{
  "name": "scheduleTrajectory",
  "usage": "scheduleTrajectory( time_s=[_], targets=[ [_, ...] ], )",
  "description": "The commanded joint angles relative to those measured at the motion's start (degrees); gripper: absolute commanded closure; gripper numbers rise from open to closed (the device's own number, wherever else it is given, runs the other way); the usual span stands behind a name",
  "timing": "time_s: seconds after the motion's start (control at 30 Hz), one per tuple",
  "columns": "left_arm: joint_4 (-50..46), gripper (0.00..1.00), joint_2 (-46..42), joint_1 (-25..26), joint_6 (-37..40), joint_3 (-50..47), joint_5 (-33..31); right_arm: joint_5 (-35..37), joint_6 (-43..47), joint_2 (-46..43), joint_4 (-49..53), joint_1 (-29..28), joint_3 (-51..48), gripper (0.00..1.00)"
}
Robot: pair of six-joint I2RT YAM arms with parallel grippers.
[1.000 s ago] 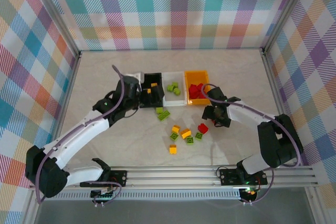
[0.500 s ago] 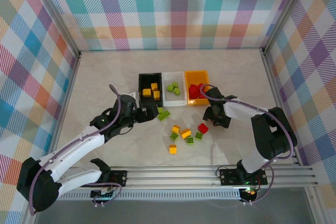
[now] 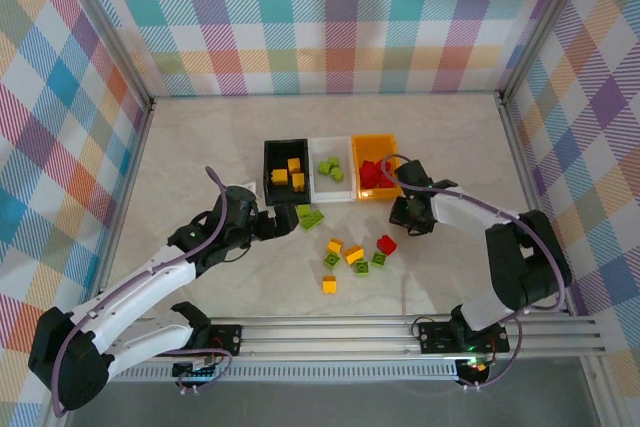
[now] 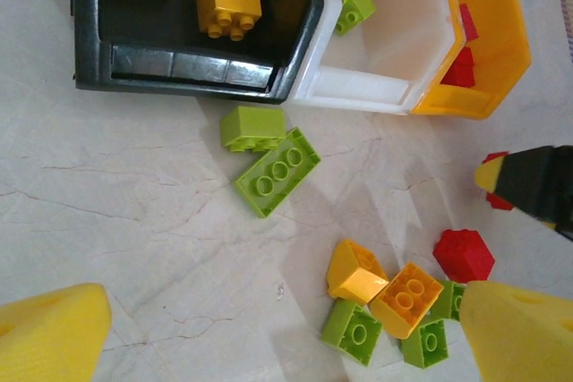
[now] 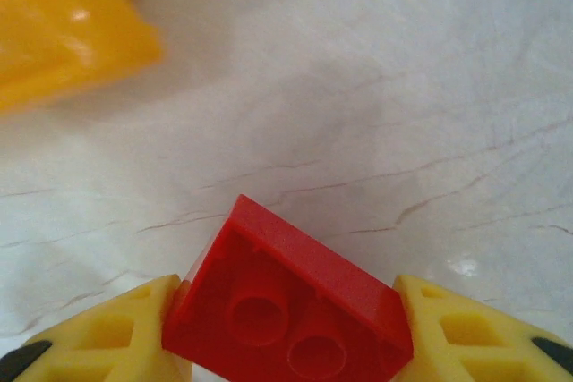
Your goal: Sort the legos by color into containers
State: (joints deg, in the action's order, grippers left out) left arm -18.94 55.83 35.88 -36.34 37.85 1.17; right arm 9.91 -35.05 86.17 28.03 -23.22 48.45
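Observation:
Three containers stand in a row: black (image 3: 271, 173) with yellow legos, white (image 3: 331, 187) with green ones, orange (image 3: 389, 147) with red ones. My right gripper (image 3: 411, 213) sits just in front of the orange bin, shut on a red lego (image 5: 286, 310) held between its yellow fingertips just over the table. Hovering near the black bin's front, my left gripper (image 3: 274, 223) is open, nothing between its fingers. Two green legos (image 4: 273, 172) lie below it in the left wrist view. A mixed yellow and green cluster (image 4: 385, 297) and a red lego (image 4: 463, 255) lie farther right.
A single yellow lego (image 3: 329, 284) lies nearest the arm bases. The orange bin's corner (image 5: 63, 24) shows at the upper left of the right wrist view. Bare marble table (image 3: 200, 147) stretches left of and behind the bins. Metal frame posts line the sides.
My left arm drew back from over the black bin toward the near side, staying open. My right gripper closed on the red lego and shifted slightly toward the orange bin.

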Motion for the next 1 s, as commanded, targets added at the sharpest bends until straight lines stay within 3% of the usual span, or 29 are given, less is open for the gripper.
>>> scheduleTrajectory(
  time_s=[0.0, 0.13, 0.5, 0.57, 0.63, 0.73, 0.97],
  targets=[
    [-1.98, 0.00, -0.35, 0.44, 1.40, -0.74, -0.36, -3.38, 3.59, -5.19, -1.21, -1.10, 2.36, 0.60],
    [-1.99, 0.00, 0.92, 0.81, 1.55, -0.93, 0.71, -3.19, 3.68, -3.14, -0.11, -1.21, 9.40, 0.59],
    [-2.28, 0.00, 3.82, 2.85, 1.53, -1.49, 1.38, 0.45, 2.93, 18.83, 2.82, 0.43, 33.73, 0.52],
    [-2.10, 0.00, 3.91, 3.29, 1.43, -1.72, 1.39, 0.69, 3.70, 21.48, 3.46, 0.63, 36.75, 0.48],
    [-2.07, 0.00, 3.55, 4.14, 1.43, -1.81, 0.91, 1.24, 4.98, 23.04, 4.21, 0.68, 39.62, 0.33],
    [-2.11, 0.00, 3.72, 5.56, 1.78, -1.36, 0.47, 0.54, 6.50, 22.55, 4.85, 0.65, 41.38, 0.21],
    [-3.15, 0.00, 8.35, 10.40, 4.17, 2.08, -2.54, -1.27, 6.19, 11.15, 0.88, -1.64, 31.33, 0.18]
  ],
)
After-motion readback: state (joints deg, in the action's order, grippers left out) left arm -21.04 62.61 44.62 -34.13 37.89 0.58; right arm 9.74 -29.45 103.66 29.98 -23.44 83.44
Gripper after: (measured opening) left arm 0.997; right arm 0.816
